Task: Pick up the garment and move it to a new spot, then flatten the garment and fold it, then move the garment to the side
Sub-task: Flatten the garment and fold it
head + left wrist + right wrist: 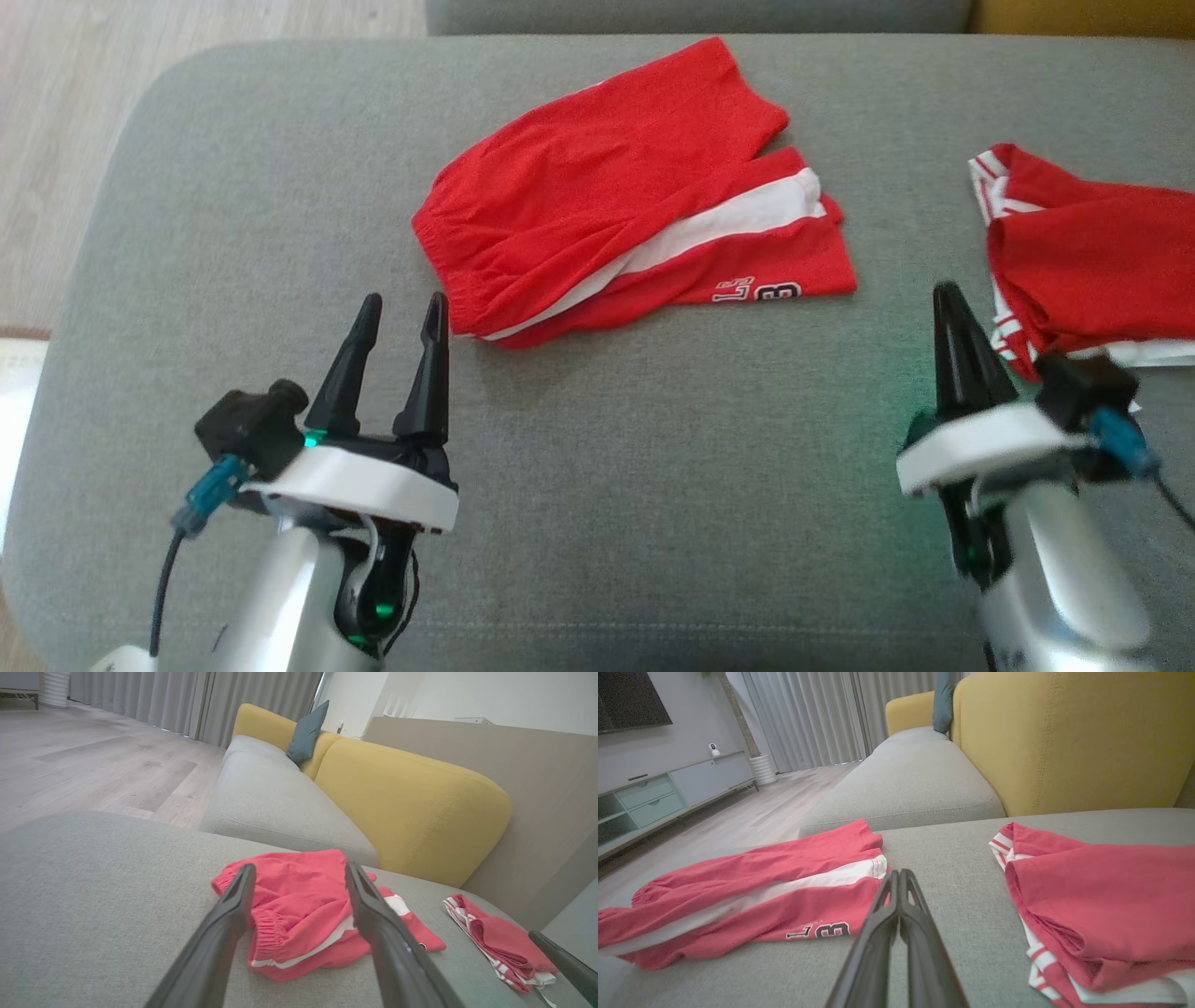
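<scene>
The red shorts [635, 196] lie in the middle of the grey cushion [653, 467], doubled over so that one leg covers most of the other. A white side stripe shows between the layers, and the elastic waistband points toward the robot's left. Dark-edged white lettering sits at the near hem. Only its last few characters clear the fold, and they cannot be read with confidence. The left hand [403, 308] is just beside the waistband end of the shorts, with its two dark fingers spread wide and nothing between them. Whether its tips touch the cushion or hang above it cannot be told. The right hand [946, 294] has its fingers pressed flat together and holds nothing. It stands in the bare strip of cushion between the shorts and a second red garment [1092, 252] with red-and-white striped trim. That garment runs off the right edge of the head view, the right arm's wrist camera covers its near corner, and its kind is not clear. A yellow sofa back [411, 807] with a blue-grey pillow [308, 732] rises beyond the cushion. The wooden floor [56, 140] shows to the left.
</scene>
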Controlling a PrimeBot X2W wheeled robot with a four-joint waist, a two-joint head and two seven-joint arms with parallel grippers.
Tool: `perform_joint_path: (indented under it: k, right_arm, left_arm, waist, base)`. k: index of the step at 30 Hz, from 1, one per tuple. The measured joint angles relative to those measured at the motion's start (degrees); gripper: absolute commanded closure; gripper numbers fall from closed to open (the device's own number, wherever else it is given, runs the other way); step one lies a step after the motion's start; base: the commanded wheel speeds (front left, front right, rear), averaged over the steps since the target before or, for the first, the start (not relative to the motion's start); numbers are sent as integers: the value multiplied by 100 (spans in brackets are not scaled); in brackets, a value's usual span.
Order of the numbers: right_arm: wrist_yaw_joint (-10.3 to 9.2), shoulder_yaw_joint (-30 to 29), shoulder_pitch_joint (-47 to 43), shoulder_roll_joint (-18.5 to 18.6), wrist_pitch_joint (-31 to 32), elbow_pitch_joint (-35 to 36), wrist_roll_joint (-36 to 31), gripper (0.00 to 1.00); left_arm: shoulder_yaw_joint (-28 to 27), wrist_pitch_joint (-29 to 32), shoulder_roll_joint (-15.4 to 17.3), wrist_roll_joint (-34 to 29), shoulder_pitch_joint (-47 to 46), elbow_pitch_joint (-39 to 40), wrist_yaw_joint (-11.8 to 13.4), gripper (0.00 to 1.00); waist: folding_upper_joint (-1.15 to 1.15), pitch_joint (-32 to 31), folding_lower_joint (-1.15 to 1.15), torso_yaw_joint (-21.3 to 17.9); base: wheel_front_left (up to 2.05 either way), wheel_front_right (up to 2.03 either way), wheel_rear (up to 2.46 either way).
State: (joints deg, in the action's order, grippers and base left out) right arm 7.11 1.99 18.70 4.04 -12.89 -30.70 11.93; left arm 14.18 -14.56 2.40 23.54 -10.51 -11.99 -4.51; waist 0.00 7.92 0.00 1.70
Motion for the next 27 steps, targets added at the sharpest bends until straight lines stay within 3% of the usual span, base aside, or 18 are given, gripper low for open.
perform_joint_path:
  k: [2,3,4,9,17,27]
  right_arm:
    - [0,-48,-324,-42,-25,342,-198,100]
    - [0,-76,-469,-55,-27,486,-256,55]
    - [0,-100,-599,-68,-25,600,-271,2]
    - [0,-71,-1021,-100,69,983,-177,0]
    - [0,-129,-955,-113,448,1311,-256,0]
    - [0,-341,806,-111,1663,544,-181,0]
  left_arm:
    - [0,0,1,0,43,24,0,0]
    - [2,0,1,0,63,36,0,0]
    - [3,0,1,0,87,45,1,0]
    - [36,0,1,-1,188,53,1,0]
    - [196,0,2,-1,215,48,-2,0]
    - [399,0,1,3,-134,-23,-58,0]
  waist:
    - [0,-55,0,-48]
    - [0,-77,0,-69]
    - [0,-96,0,-87]
    - [0,-134,0,-105]
    - [0,24,0,51]
    - [0,622,0,403]
  base:
    - [0,0,0]
    - [0,0,0]
    - [0,0,0]
    - [0,0,0]
    - [0,0,0]
    - [0,0,0]
